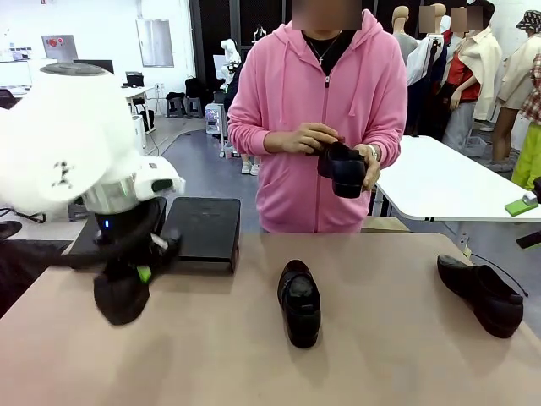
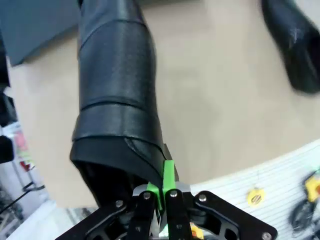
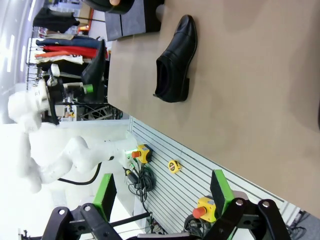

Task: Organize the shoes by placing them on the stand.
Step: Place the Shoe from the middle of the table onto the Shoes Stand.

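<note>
Your left gripper [image 2: 166, 175] pinches the heel rim of a glossy shoe [image 2: 117, 90], toe cropped; right gripper [image 3: 162, 190] jaws spread wide.

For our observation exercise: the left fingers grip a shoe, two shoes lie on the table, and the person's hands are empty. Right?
No: the front view shows the person's hands holding a black shoe; the rest is right.

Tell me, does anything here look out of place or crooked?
Nothing spilled or broken. The shoe near the table's right edge lies slanted, unlike the middle shoe; the left end effector dangles a third shoe by its rim.
</note>
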Action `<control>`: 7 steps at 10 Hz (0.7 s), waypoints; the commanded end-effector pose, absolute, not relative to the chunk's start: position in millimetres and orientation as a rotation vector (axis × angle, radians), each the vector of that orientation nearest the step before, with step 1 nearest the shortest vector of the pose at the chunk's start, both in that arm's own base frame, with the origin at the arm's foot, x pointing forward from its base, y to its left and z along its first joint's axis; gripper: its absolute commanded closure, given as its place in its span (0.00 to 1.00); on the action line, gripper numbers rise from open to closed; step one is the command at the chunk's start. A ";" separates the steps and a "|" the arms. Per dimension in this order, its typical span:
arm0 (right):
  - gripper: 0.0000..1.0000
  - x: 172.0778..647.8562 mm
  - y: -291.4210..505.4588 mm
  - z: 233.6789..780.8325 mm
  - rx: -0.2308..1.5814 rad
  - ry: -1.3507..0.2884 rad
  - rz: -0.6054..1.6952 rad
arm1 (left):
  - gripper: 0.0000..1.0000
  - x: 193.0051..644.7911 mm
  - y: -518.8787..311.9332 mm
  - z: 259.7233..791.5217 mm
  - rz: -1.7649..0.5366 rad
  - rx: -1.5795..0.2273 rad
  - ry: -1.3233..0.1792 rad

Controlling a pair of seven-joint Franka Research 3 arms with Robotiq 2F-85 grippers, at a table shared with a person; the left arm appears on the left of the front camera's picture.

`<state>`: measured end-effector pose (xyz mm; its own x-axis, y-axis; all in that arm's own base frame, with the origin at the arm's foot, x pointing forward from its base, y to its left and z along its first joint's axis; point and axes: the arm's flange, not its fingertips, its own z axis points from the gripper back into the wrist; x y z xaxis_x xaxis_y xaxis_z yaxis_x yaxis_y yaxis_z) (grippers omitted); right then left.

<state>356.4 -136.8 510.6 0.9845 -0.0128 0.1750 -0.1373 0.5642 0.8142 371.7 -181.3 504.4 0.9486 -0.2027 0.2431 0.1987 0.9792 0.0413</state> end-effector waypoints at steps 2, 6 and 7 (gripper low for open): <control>0.00 355.3 -137.0 513.8 0.972 -0.165 0.074 | 1.00 503.9 -197.1 505.4 -0.116 -0.014 -0.462; 0.00 355.3 -137.0 513.8 0.972 -0.165 0.074 | 1.00 597.9 -205.9 493.4 -0.056 0.140 -0.555; 0.00 355.3 -137.0 513.8 0.972 -0.165 0.074 | 1.00 607.1 -209.1 487.4 -0.046 0.143 -0.542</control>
<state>356.4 -136.7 510.7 0.9845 -0.0125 0.1749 -0.1375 0.5643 0.8140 599.5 -195.8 484.5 0.8485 -0.1143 0.5166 0.0587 0.9907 0.1227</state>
